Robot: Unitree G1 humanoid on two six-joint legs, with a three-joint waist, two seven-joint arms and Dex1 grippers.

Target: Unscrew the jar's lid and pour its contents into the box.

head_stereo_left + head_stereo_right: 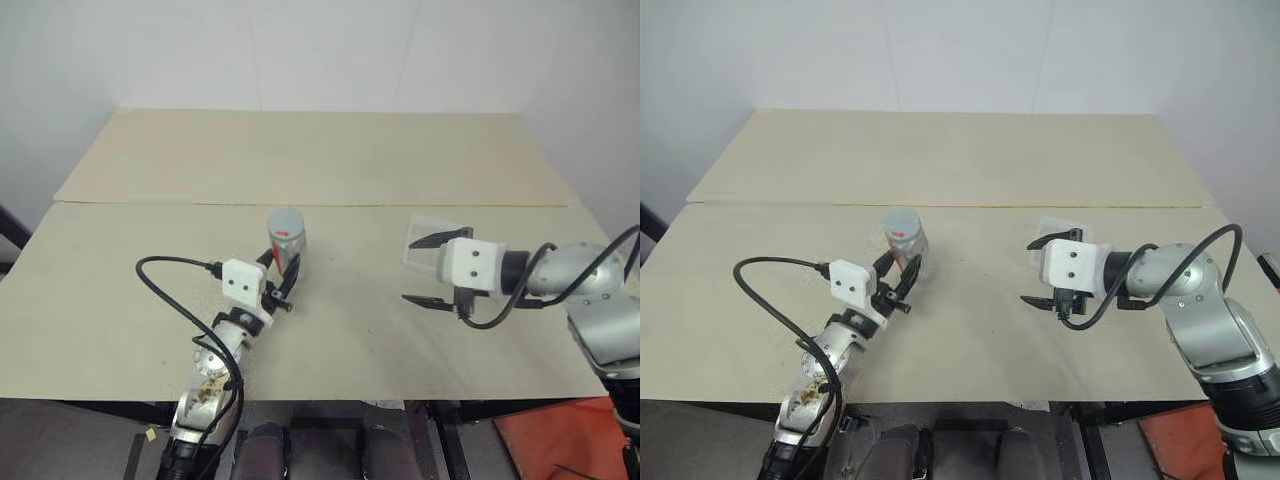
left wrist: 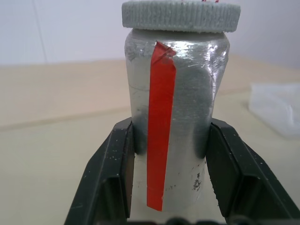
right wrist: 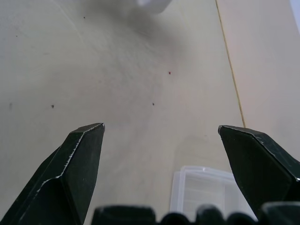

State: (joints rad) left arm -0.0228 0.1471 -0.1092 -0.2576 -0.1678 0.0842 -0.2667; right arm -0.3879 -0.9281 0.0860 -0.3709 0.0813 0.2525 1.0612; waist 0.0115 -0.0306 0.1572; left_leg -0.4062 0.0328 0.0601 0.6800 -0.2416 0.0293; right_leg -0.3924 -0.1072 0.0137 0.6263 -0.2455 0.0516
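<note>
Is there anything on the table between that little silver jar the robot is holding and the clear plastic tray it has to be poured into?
Nothing visible. The silvery-grey jar with the red stripe sits in the left gripper; bare table lies between it and the clear plastic box. The open right gripper hovers beside the box.

Silvery jar (image 2: 176,122), red stripe, ribbed grey lid (image 2: 181,15); seemingly clear box (image 3: 206,192).

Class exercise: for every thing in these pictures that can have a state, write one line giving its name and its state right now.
jar: upright, clamped between the left end effector's fingers.
lid: on the jar, not yet removed.
box: lying on the table, under the right end effector; contents cannot be told.
left end effector: shut on the jar.
right end effector: open, holding nothing, above the table beside the box.
</note>
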